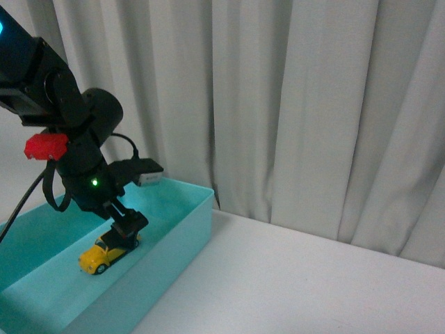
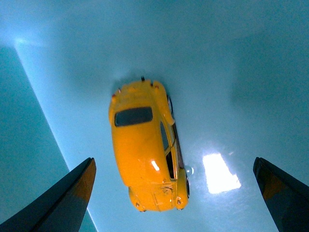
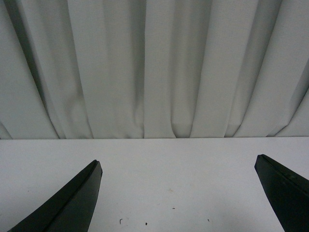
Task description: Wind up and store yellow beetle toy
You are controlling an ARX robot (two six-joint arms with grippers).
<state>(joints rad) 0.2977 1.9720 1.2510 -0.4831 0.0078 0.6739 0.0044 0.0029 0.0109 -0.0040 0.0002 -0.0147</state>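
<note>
- The yellow beetle toy [image 1: 106, 253] sits on its wheels on the floor of a teal bin [image 1: 181, 240], in the bin's near half and closer to its right wall than to its left.
- The bin stands at the left of the white desk [image 1: 299, 285]. A pale pleated curtain [image 1: 292, 104] hangs along the far side.
- The left arm slants down into the bin from the upper left. A red piece [image 1: 46, 145] sits on it, and a small green light [image 1: 93, 183] glows lower down.
- The left claw [image 1: 128, 226] hangs just over the far end of the toy. From the front view I cannot tell whether it touches the car.
- In the left wrist view the left claw [image 2: 174, 162] is spread wide. The toy [image 2: 147, 145] lies between its two dark fingers, clear of both, showing its roof and dark windows.
- A bright glare patch lies on the bin floor just beside the car.
- The right claw [image 3: 177, 159] is also spread wide and holds nothing. It is over bare white desk, facing the curtain.
</note>
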